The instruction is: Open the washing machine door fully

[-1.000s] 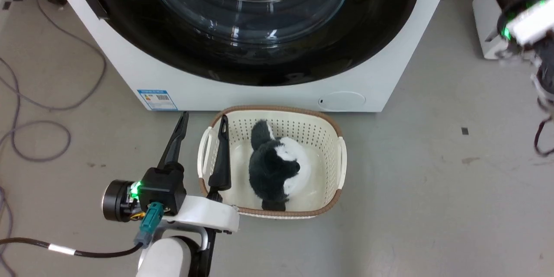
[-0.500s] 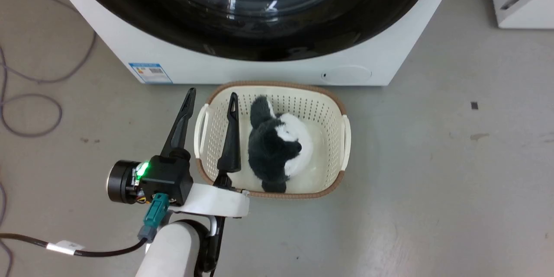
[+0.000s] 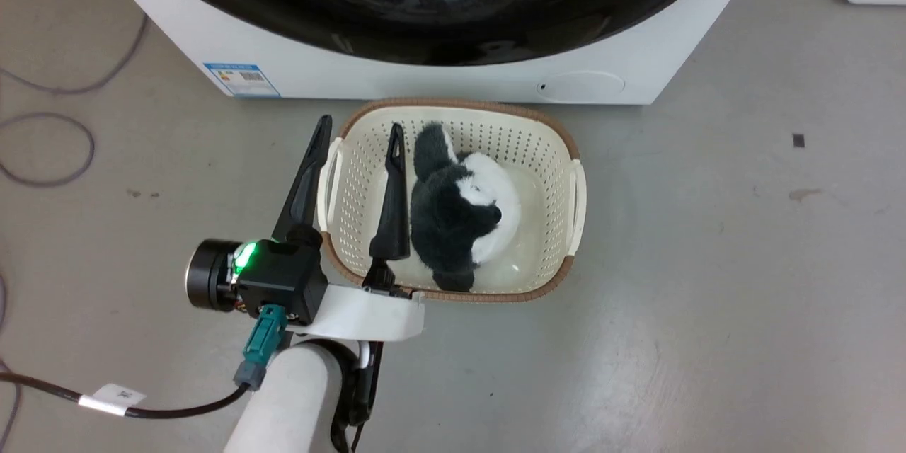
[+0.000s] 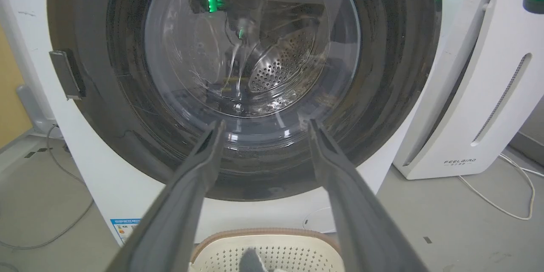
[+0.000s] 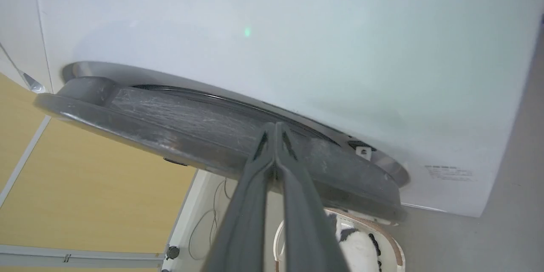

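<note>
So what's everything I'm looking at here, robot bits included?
big white boxy washing machine: one, white, ahead of the robot
round glossy black door with a clear glass bowl: one, black, on the machine's front
blue sticker: one, blue, low on the machine's front, left
cream perforated plastic basket with a brown rim: one, cream, on the floor before the machine
fluffy plush toy: one, black and white, inside the basket
tall white appliance lettered FEELBIRD: one, white, right of the machine
thin cable loop: one, grey, on the floor at left
smooth floor: one, grey, under everything
left gripper: one, dark fingers, open, above the basket's left side
right gripper: one, dark fingers, shut, tips at the door's edge
</note>
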Available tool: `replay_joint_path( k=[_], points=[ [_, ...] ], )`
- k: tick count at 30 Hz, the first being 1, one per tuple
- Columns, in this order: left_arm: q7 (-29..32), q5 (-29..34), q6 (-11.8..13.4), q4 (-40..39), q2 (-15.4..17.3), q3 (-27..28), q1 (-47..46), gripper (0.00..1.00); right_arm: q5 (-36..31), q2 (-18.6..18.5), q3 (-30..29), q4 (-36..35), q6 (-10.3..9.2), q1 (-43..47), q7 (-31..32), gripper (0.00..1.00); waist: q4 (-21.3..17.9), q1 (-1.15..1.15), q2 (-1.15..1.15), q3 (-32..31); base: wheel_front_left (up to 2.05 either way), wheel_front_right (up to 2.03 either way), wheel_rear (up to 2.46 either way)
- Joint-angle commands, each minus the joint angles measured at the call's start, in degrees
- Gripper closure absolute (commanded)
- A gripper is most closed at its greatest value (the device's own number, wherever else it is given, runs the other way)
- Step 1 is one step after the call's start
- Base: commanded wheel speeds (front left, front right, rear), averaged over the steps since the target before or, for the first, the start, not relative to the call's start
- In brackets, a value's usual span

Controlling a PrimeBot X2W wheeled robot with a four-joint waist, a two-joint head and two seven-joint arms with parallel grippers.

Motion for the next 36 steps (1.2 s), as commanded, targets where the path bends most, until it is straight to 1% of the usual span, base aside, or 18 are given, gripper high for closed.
replay_joint_path(
  k=[1, 9, 19, 29, 36],
  points=[
    [-0.6, -0.7, 0.5, -0.3, 0.1, -0.6, -1.3, 0.00, 2.8, -0.2, 1.8, 1.1, 0.04, -2.8, 0.7, 1.00, 0.1, -0.01, 0.00, 0.6, 0.00, 0.00, 0.00],
    [-1.5, -1.7, 1.5, 0.0, 0.1, -2.1, -2.5, 0.00, 9.1, -0.8, 7.1, 1.1, 0.05, -6.5, 3.2, 1.00, 0.5, -0.01, 0.00, 1.8, 0.00, 0.00, 0.00],
    [-1.5, -2.3, 1.5, 0.4, 0.1, -2.7, -2.4, 0.00, 9.4, 0.3, 8.0, -1.5, 0.05, -2.2, 3.0, 1.00, 1.1, -0.01, 0.00, 0.9, 0.00, 0.00, 0.00],
    [-1.5, -3.0, 1.8, 0.8, 0.1, -3.7, -2.3, 0.00, 10.6, 2.0, 8.7, -0.4, 0.05, 1.1, 1.3, 1.00, 1.8, -0.01, 0.00, 0.4, 0.00, 0.00, 0.00],
    [-1.5, -3.2, 1.9, 1.0, 0.1, -3.6, -2.1, 0.00, 11.1, 1.4, 9.2, -2.7, 0.05, 3.3, 2.8, 1.00, 2.1, -0.01, 0.00, -0.2, 0.00, 0.00, 0.00]
  ],
)
